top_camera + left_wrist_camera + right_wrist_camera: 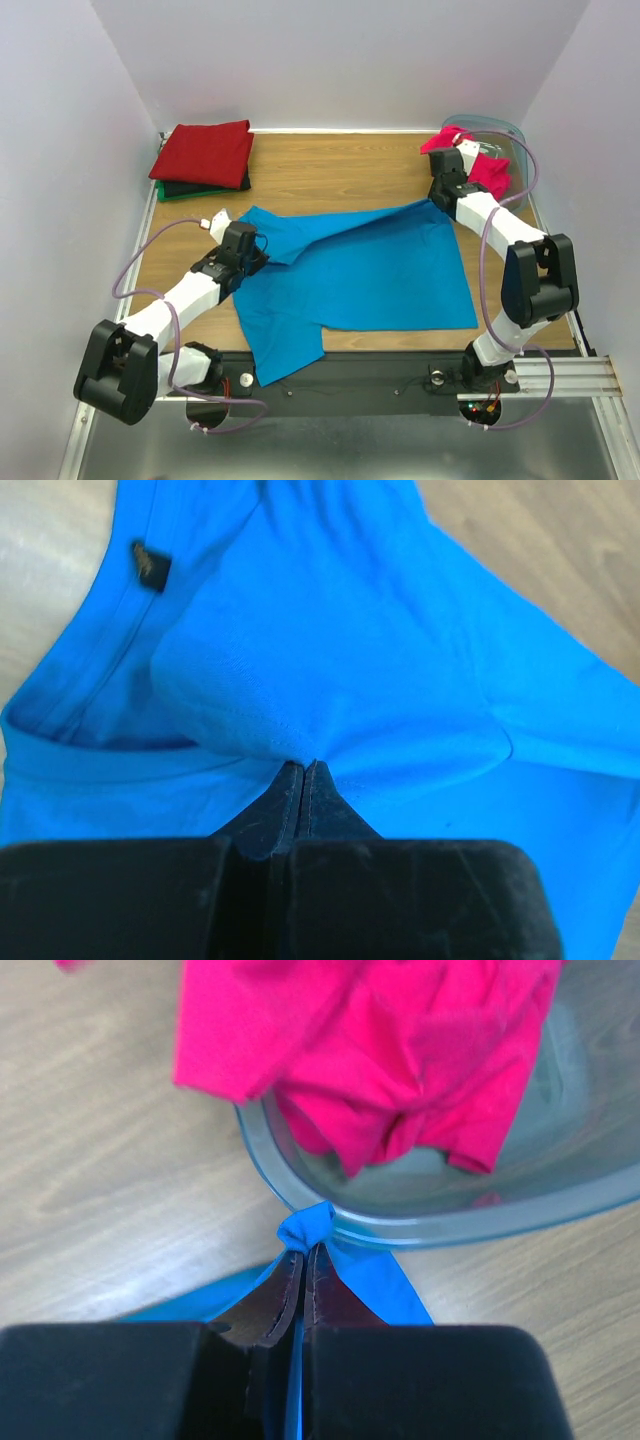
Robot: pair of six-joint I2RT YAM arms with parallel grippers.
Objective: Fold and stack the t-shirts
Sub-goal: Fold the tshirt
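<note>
A bright blue t-shirt (370, 275) lies spread across the middle of the table. My left gripper (248, 252) is shut on a fold of the blue t-shirt near its collar (300, 763). My right gripper (440, 200) is shut on a bunched corner of the blue t-shirt (308, 1226), right against the bin's rim. A magenta-pink t-shirt (480, 165) hangs crumpled in and over the translucent bin (420, 1228). A folded dark red t-shirt (205, 150) tops a stack with black and green (185, 190) ones at the back left.
The blue-grey plastic bin (500, 130) stands in the back right corner. White walls close in the table on three sides. A black rail (400, 375) runs along the near edge by the arm bases.
</note>
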